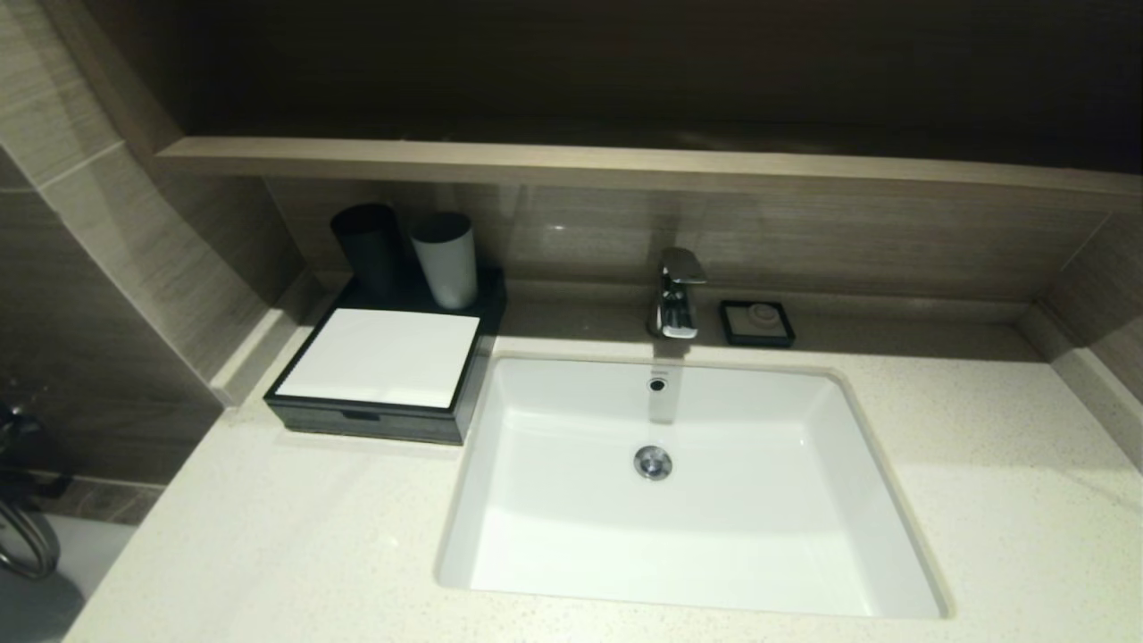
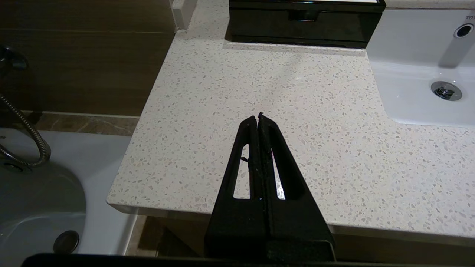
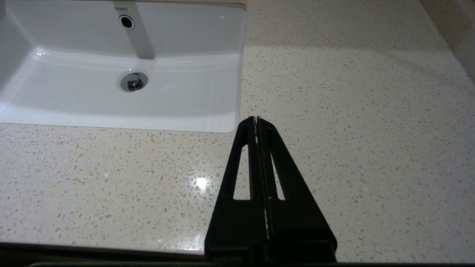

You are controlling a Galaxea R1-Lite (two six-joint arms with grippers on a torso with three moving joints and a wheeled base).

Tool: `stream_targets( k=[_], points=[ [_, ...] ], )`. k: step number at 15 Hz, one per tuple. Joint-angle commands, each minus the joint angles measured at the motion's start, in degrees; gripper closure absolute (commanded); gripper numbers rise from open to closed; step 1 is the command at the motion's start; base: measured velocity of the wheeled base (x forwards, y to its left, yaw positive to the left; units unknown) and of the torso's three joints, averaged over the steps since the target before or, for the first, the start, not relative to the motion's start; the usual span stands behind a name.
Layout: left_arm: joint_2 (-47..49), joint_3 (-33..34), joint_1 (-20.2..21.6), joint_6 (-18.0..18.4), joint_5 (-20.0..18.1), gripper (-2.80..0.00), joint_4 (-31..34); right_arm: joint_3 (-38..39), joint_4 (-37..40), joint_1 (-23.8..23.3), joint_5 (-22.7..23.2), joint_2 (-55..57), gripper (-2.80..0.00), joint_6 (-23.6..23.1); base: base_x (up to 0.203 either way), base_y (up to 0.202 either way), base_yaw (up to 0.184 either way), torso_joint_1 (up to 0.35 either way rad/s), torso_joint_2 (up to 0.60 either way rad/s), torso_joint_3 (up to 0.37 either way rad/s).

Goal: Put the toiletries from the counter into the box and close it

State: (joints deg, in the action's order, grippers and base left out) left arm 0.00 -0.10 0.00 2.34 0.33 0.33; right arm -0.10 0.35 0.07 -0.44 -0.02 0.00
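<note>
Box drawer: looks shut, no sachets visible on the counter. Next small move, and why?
Probably none beyond a check. The box sits left of the basin with its drawer front flush, and no toiletries show on the counter. Left gripper and right gripper are shut and empty, near the counter's front edge. I'd keep both parked.

Open counter point(image 1: 268, 536) before the box point(image 1: 379, 362); shelf point(image 1: 625, 165) low over cups point(image 1: 411, 254).

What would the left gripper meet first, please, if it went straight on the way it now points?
Probably the box. The left gripper, jaws shut, points across bare counter toward its closed drawer front; its height above the counter is unclear.
</note>
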Motion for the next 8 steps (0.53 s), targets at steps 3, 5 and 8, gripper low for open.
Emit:
stream_targets(
  k=[3, 5, 8],
  points=[
    [0.09, 0.01, 0.0, 0.03, 0.02, 0.0, 0.02, 0.01, 0.03, 0.07, 0.04, -0.06, 0.0, -0.27, 0.0, 0.0, 0.0, 0.0, 0.0, 0.0],
    [0.09, 0.01, 0.0, 0.03, 0.02, 0.0, 0.02, 0.01, 0.09, 0.01, 0.0, 0.01, 0.0, -0.02, 0.0, 0.0, 0.0, 0.0, 0.0, 0.0],
    [0.09, 0.01, 0.0, 0.03, 0.02, 0.0, 0.02, 0.01, 0.09, 0.01, 0.0, -0.06, 0.0, 0.0, 0.0, 0.0, 0.0, 0.0, 0.0, 0.0]
  ],
)
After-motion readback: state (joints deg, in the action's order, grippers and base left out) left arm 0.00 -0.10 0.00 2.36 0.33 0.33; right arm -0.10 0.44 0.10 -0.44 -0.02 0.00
